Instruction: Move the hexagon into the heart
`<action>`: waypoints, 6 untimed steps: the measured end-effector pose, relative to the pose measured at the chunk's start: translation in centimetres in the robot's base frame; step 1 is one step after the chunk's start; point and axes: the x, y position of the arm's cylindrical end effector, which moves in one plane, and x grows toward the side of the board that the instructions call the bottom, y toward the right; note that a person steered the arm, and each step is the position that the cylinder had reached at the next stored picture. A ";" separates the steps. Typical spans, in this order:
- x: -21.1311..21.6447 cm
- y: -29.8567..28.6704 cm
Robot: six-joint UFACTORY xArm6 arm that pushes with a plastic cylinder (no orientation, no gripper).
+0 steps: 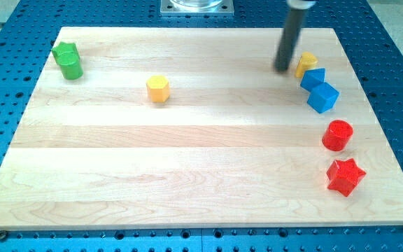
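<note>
A yellow hexagon block (157,89) sits on the wooden board (187,161) left of centre, towards the view's top. A yellow heart block (306,64) sits near the view's top right. My tip (283,69) rests on the board just to the left of the heart, very close to it, and far to the right of the hexagon. The dark rod rises from the tip out of the view's top.
Two blue blocks (313,78) (323,97) lie touching just below the heart. A red cylinder (337,135) and a red star (345,176) lie lower on the right. Two green blocks (68,61) sit together at the top left corner.
</note>
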 end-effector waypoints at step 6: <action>12.5 -27.2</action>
